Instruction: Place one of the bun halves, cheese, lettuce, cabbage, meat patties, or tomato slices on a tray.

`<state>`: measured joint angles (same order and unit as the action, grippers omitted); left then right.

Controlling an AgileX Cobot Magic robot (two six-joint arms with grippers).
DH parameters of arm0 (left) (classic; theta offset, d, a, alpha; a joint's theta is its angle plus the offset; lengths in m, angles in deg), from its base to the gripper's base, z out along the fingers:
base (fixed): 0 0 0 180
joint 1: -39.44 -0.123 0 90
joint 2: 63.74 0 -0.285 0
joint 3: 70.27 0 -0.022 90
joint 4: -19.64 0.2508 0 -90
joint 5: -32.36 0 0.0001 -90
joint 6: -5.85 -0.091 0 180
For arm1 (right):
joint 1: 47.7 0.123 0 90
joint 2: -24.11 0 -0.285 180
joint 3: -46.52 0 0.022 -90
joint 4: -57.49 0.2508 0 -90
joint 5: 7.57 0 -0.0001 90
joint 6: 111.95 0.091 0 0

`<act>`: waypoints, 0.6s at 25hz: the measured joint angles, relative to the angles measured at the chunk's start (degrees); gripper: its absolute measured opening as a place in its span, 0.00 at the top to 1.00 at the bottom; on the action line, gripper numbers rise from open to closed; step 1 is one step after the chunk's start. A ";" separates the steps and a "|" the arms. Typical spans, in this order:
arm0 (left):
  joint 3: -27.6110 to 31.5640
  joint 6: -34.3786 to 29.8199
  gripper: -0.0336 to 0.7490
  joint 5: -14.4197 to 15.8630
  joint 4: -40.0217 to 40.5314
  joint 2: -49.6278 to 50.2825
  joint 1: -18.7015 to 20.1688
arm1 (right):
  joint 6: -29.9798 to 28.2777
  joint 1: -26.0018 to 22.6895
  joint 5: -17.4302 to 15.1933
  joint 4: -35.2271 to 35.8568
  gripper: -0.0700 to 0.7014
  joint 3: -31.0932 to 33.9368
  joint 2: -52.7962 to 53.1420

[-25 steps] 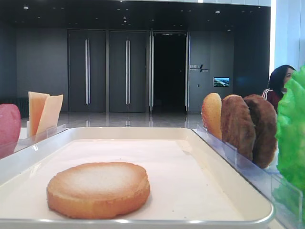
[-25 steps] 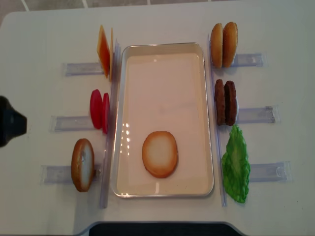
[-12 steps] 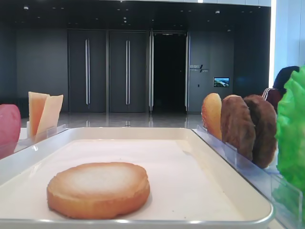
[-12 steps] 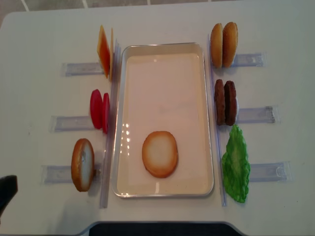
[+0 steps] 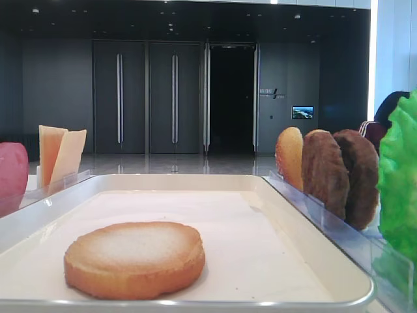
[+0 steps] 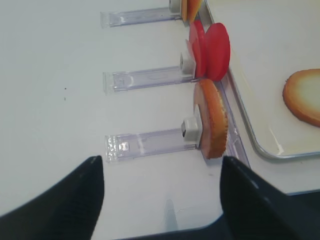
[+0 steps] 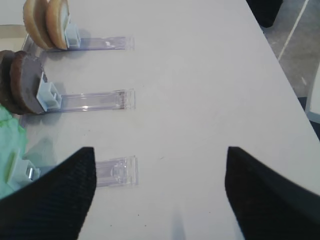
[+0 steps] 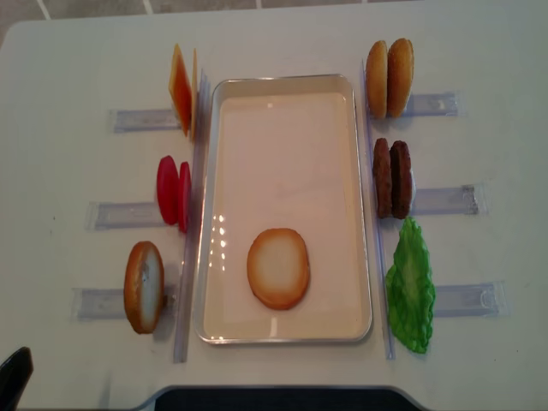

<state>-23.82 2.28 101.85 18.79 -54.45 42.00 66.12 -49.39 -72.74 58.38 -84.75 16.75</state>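
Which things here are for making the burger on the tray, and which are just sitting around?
For the job: tray, bun halves, cheese, tomato slices, meat patties, lettuce.
Just there: clear holders, table.

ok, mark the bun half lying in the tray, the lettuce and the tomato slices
bun half (image 8: 278, 268): overhead view, centre of its pale face
lettuce (image 8: 411, 287): overhead view, middle of the leaf
tomato slices (image 6: 216, 51): left wrist view, face of the nearer slice

Left gripper (image 6: 162, 200) jaws spread wide, nothing between them, hovering low over the table (image 6: 60, 100). Right gripper (image 7: 160, 192) likewise wide apart, empty, hovering above the table.
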 joint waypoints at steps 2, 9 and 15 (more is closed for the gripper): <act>1.09 -0.07 0.26 0.00 0.00 -2.23 0.00 | 0.00 0.00 0.00 0.00 0.21 0.00 0.00; 3.02 -1.28 0.26 -4.15 -0.39 -2.46 0.00 | 0.00 0.00 0.00 -0.28 0.21 0.00 0.00; 3.54 -1.32 0.26 -5.39 -0.92 -2.46 0.00 | 0.00 0.00 0.00 -0.28 0.21 0.00 0.00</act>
<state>-20.28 0.97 96.47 17.87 -56.91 42.00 66.12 -49.39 -72.74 58.10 -84.75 16.75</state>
